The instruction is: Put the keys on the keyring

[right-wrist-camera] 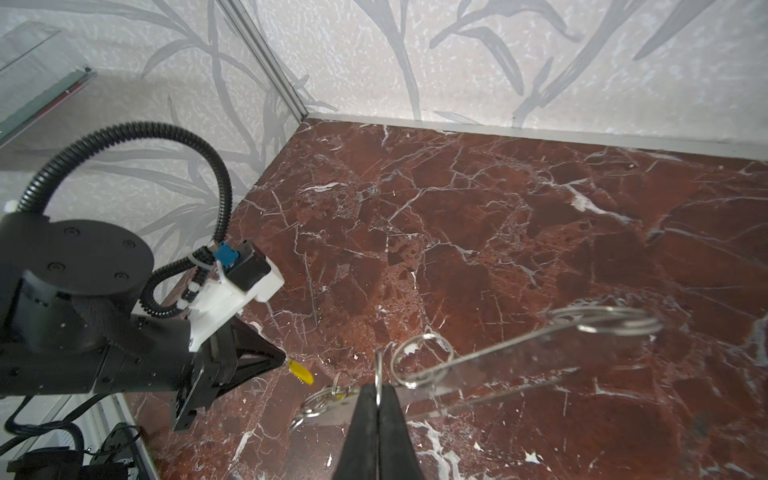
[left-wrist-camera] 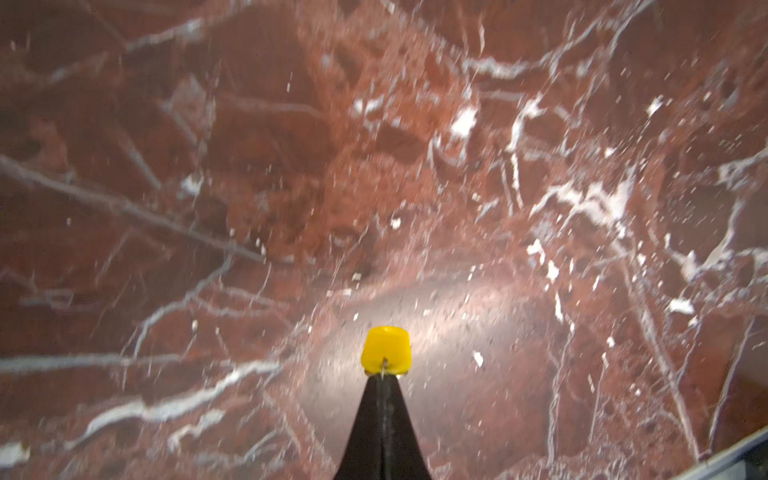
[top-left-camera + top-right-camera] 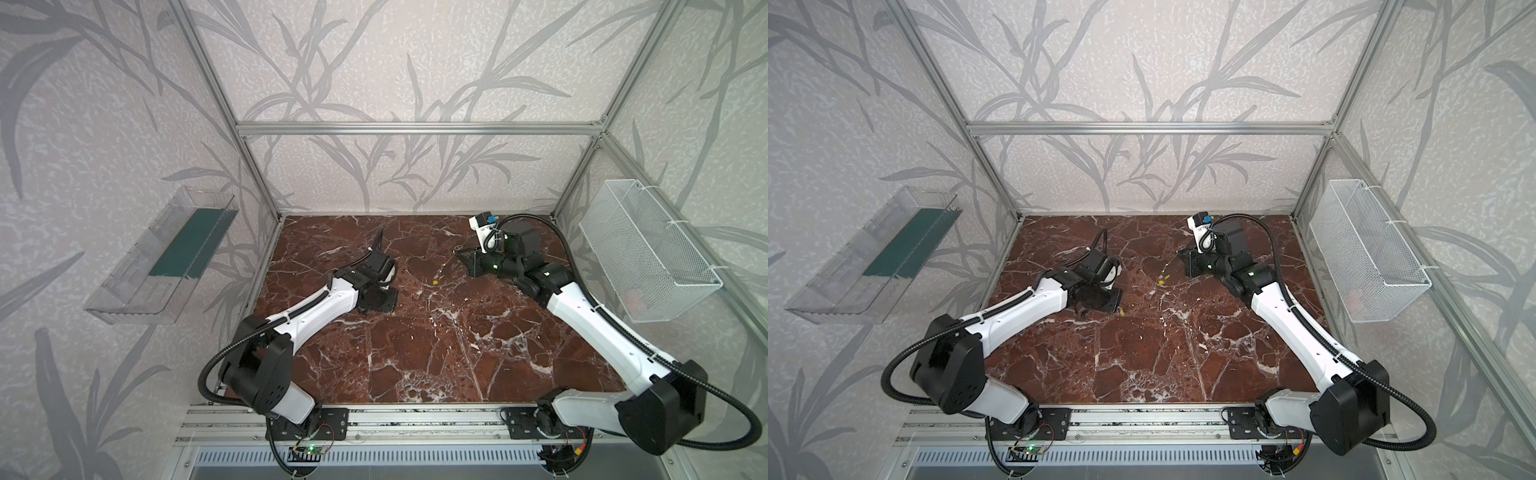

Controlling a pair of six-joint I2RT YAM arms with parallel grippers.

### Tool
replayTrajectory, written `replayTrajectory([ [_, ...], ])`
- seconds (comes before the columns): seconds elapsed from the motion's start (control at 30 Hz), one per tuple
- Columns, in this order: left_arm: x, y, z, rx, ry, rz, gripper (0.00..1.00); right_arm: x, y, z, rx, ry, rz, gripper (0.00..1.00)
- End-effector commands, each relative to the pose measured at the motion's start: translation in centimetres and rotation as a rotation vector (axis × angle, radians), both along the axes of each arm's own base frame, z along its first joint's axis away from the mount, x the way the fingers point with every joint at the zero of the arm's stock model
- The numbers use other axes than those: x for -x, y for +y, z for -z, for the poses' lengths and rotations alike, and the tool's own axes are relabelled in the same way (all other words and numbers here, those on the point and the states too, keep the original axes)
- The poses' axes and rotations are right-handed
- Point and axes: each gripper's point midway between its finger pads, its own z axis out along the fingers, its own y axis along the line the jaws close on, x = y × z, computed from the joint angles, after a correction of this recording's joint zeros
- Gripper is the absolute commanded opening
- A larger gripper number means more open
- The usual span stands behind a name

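Key [image 2: 386, 348] clamped, aligned with left hand [image 2: 383, 373]

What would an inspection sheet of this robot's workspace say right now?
Surface: red-brown marble tabletop, white veins.
Job's things: one yellow key and the keyring, both held; further yellow keys hanging from the keyring.
Clutter: nothing seen.
Grippers: left gripper shut on yellow key; right gripper shut on keyring.
Cables: black conduits loop along both arms.
Surroundings: clear shelf, wire basket, leaf-patterned walls, metal frame.
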Motion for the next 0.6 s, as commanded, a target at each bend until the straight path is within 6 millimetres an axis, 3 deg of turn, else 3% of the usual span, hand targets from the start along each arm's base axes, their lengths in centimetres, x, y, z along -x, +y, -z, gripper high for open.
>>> replayTrajectory([
  [0.0, 3.0, 2.6, 0.7, -0.1, 0.084, -0.046, 0.0, -0.4, 1.1, -2.2, -0.045, -0.064, -0.026, 0.0],
  [0.3, 7.3, 3.2, 2.8, -0.256, 0.275, 0.027, 0.0, -0.2, 1.5, -1.7, -0.042, -0.061, -0.034, 0.0],
  [0.4, 7.4, 2.9, 3.8, -0.288, 0.312, 0.056, 0.0, 0.1, 1.4, -1.6, -0.041, -0.059, -0.037, 0.0],
  [0.57, 5.6, 1.9, 4.3, -0.31, 0.3, 0.081, 0.0, 0.6, 1.0, -1.5, -0.034, -0.06, -0.033, 0.0],
])
